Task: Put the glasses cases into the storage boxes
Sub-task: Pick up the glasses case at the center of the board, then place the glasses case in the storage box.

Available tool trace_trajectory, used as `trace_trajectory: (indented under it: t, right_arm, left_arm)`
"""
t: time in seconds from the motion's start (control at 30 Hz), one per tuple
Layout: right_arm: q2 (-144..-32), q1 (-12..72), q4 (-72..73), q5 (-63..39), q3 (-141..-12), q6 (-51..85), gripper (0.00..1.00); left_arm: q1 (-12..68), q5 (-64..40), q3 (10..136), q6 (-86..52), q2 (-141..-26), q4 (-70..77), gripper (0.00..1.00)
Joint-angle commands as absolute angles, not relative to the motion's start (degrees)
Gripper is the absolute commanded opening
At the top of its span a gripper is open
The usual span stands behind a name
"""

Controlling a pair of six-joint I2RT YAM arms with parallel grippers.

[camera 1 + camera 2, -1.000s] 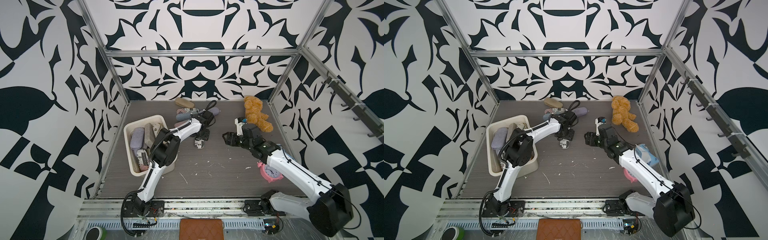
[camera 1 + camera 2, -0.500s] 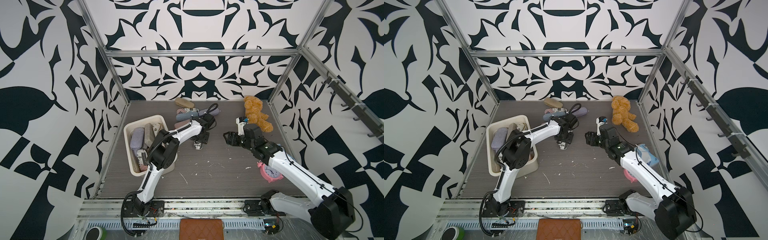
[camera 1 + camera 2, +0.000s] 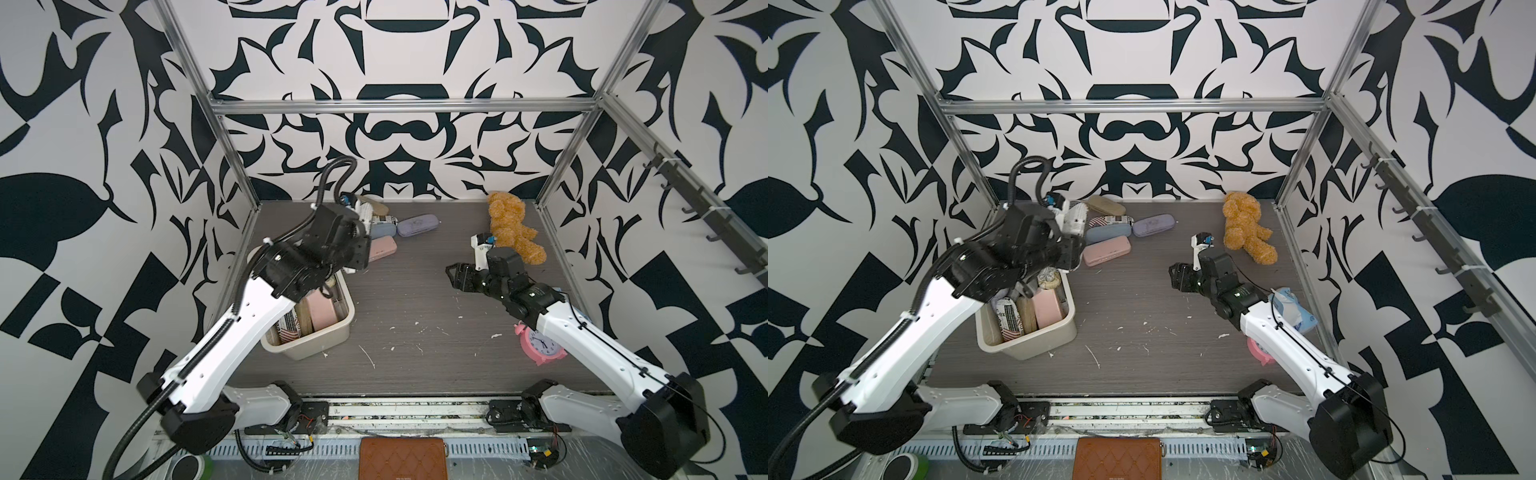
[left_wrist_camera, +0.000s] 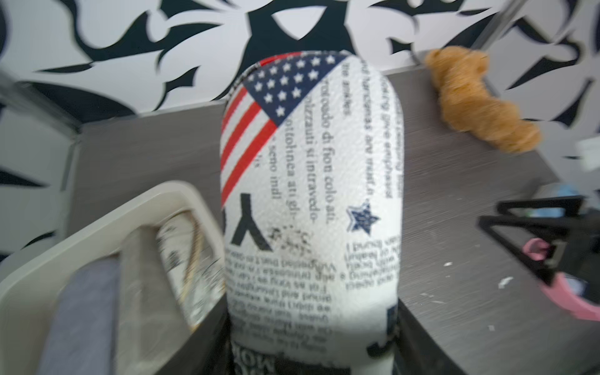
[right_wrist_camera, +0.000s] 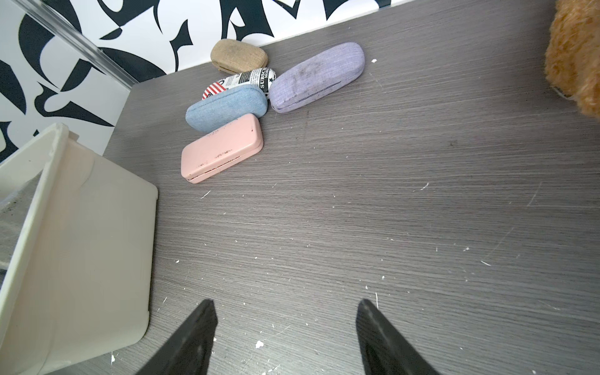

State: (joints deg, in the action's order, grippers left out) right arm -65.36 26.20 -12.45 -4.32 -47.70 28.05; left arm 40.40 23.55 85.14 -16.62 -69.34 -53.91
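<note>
Here, in both top views, we see a grey wood-grain table (image 3: 415, 332) walled in by bold black-and-white patterns. The left gripper (image 3: 360, 232) is clamped on a flag-print case (image 3: 365, 212), which stands on end in the air near the far end of the cream storage tub (image 3: 307, 353). The tub sits on the robot's left side of the table and is packed with upright cases (image 3: 1044, 309).

Beyond it, by the back wall, five more lie huddled on the table:
- a tan case (image 3: 374, 205)
- a newspaper-print case (image 3: 384, 219)
- a blue case (image 3: 381, 230)
- a pink case (image 3: 382, 248)
- a lilac case (image 3: 417, 224)

The right gripper (image 3: 455, 278) hangs well above bare table with its jaws apart and nothing between them. A teddy bear (image 3: 513, 232) lies in the far right corner. A pink alarm clock (image 3: 540, 345) stands beside the right arm. In a top view, a blue-white packet (image 3: 1293, 309) shows there too.

From the left wrist, we see the flag-print case filling the middle, slightly blurred. Dark fingers (image 4: 414, 344) press its lower end from both sides. The tub's rim (image 4: 97, 233) lies alongside.

From the right wrist, we see two black fingertips (image 5: 198, 331) spread wide over bare table. The tub's outer wall (image 5: 97, 243) is nearby. The five loose cases lie well beyond the fingertips, pink against blue.
</note>
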Motion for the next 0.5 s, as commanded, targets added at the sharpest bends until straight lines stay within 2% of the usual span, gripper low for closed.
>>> trace_trajectory:
  t: [0.0, 0.2, 0.4, 0.47]
  right_arm:
    - [-65.99, 25.95, -9.96, -6.16, -48.49, 28.21, 0.71]
    - [-66.27, 26.01, -9.92, -6.87, -48.60, 28.70, 0.70]
    - [-65.04, 25.97, -10.15, -6.96, -47.85, 28.82, 0.70]
    - [-65.45, 26.02, -9.96, -7.49, -48.07, 28.91, 0.70]
  left_arm:
    - [40.26, 25.87, 76.51, -14.55, -65.61, -60.44, 0.58]
    - [40.04, 27.78, 61.93, -10.99, -56.36, -53.46, 0.58]
    - [39.90, 32.39, 56.37, -9.90, -52.21, -53.35, 0.56]
    - [39.83, 29.70, 56.36, -9.11, -51.86, -53.53, 0.63]
